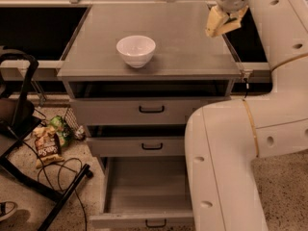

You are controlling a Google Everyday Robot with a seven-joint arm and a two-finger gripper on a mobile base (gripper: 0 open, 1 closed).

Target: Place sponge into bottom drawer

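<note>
A flat grey metal table (183, 42), the top of a three-drawer cabinet, fills the middle of the view. A round white ceramic bowl (136, 49) stands upright on it, left of centre and near the front edge. The end effector (223, 24) hangs over the table's far right corner, well apart from the bowl, at the end of the bulky white robot arm (231, 167) that takes up the right side of the scene. The end effector is closed. The small sponge cannot be picked out for certain: only pale yellow shapes show at the end effector's tip, and they may be foam or part of the tool. Below the table top, the shallow grey top drawer (110, 112) and the shallow grey middle drawer (115, 147) each carry a small black handle. The deep grey bottom drawer (120, 220) is pulled out towards the near side, its grey floor showing. The room has a speckled stone floor (288, 186). At the left stand a black metal frame (19, 95), a loose black cable (72, 177), a crumpled orange snack bag (45, 146) and a green packet (60, 129).
</note>
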